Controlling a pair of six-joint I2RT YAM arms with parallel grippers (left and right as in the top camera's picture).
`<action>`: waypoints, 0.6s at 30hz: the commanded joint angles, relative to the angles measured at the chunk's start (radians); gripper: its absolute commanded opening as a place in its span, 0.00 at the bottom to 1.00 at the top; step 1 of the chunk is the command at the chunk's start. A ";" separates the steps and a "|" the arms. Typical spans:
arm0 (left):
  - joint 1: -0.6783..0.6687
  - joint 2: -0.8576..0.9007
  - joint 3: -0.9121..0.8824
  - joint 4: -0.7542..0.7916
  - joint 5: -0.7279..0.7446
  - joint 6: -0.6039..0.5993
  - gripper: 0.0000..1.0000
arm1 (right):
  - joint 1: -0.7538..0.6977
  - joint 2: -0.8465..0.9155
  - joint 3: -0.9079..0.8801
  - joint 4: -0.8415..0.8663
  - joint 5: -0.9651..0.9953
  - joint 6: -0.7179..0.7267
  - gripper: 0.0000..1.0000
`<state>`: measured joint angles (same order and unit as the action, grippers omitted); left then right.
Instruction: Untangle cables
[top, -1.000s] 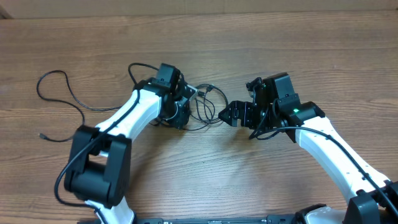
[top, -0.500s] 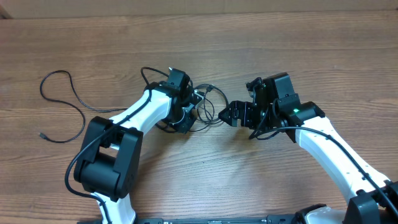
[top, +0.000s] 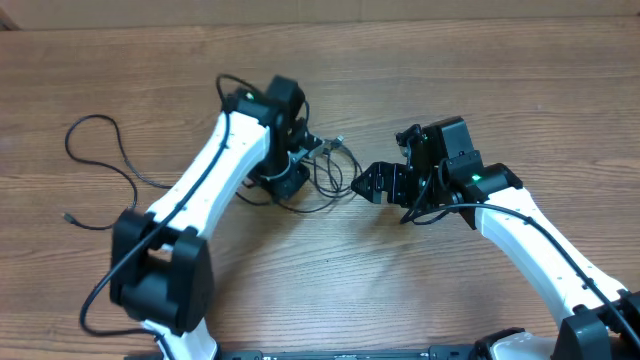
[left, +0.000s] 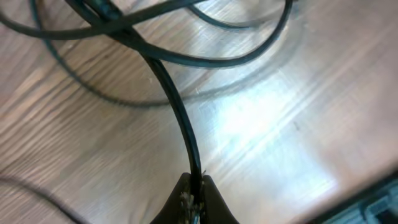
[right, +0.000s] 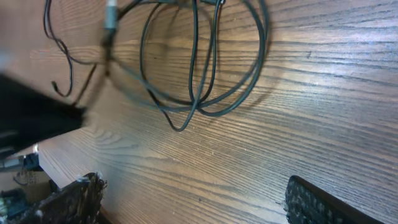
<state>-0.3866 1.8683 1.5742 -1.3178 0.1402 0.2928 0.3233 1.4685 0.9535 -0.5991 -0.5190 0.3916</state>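
Observation:
The cables are thin black cords. One tangle of loops (top: 333, 172) lies at the table's middle, between my two grippers. My left gripper (top: 296, 168) sits at its left edge. In the left wrist view that gripper (left: 194, 194) is shut on one black cable (left: 176, 106), which runs up from the jaws to crossing loops. Another cable (top: 103, 158) curls loosely at the far left and ends in a small plug (top: 68, 216). My right gripper (top: 363, 183) stands open just right of the tangle. In the right wrist view the loops (right: 200, 68) and a silvery plug (right: 111, 15) lie ahead of its wide-apart fingers (right: 314, 204).
The wooden table (top: 420, 60) stretches on all sides. My left arm (top: 205, 175) crosses from bottom left toward the tangle. My right arm (top: 530, 235) comes in from bottom right. A thicker arm wire (top: 235, 85) loops above the left wrist.
My left gripper has closed on a cable strand and its wrist has swung toward the far side of the table. The right arm has not moved.

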 joint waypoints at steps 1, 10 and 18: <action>-0.005 -0.032 0.100 -0.079 0.097 0.123 0.04 | 0.003 0.004 0.002 0.003 0.003 -0.004 0.92; -0.005 -0.032 0.178 -0.234 0.472 0.410 0.04 | 0.003 0.004 0.002 0.046 -0.253 -0.140 0.90; -0.004 -0.032 0.179 -0.238 0.477 0.415 0.04 | 0.033 0.004 0.002 0.055 -0.163 -0.321 0.88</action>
<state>-0.3866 1.8500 1.7264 -1.5528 0.5701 0.6594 0.3336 1.4685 0.9535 -0.5499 -0.7139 0.1848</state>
